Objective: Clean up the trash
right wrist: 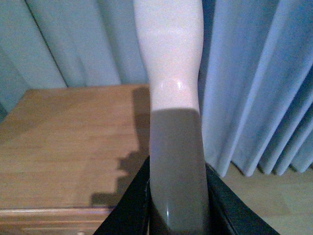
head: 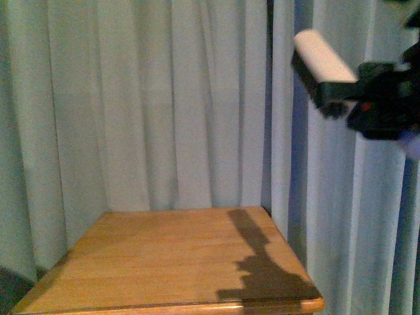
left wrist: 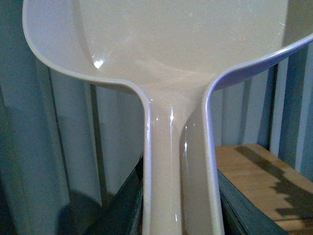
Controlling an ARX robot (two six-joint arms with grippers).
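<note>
Right gripper (right wrist: pixel 178 208) is clamped on the brush (right wrist: pixel 171 54). Its dark jaws press both sides of the white handle, parted only as wide as the handle, and they touch nothing else. In the front view this arm sits at 2 o'clock of the frame, held high and well clear of the table (head: pixel 164 256). The brush sticks out of the gripper toward 10 o'clock, with its white back up and its dark side underneath, and it is a bit blurred.

Left gripper (left wrist: pixel 181 215) is clamped on the dustpan (left wrist: pixel 186 44). Its dark jaws flank the beige handle on both sides and touch it, again spread only to handle width. The scoop fans out beyond the jaws as glossy plastic and fills most of the left wrist view, with a corner of the wooden table showing past it.

The table is at 6 o'clock in the front view, with the arm's shadow (head: pixel 262 269) on its right part at about 5 o'clock. A pale pleated curtain (head: pixel 131 98) hangs behind and beside the table. A strip of light floor (right wrist: pixel 274 205) shows in the right wrist view, beside the table and under the curtain.

Trash: the white wad shows in none of the three views, so I cannot tell where it lies relative to either gripper
</note>
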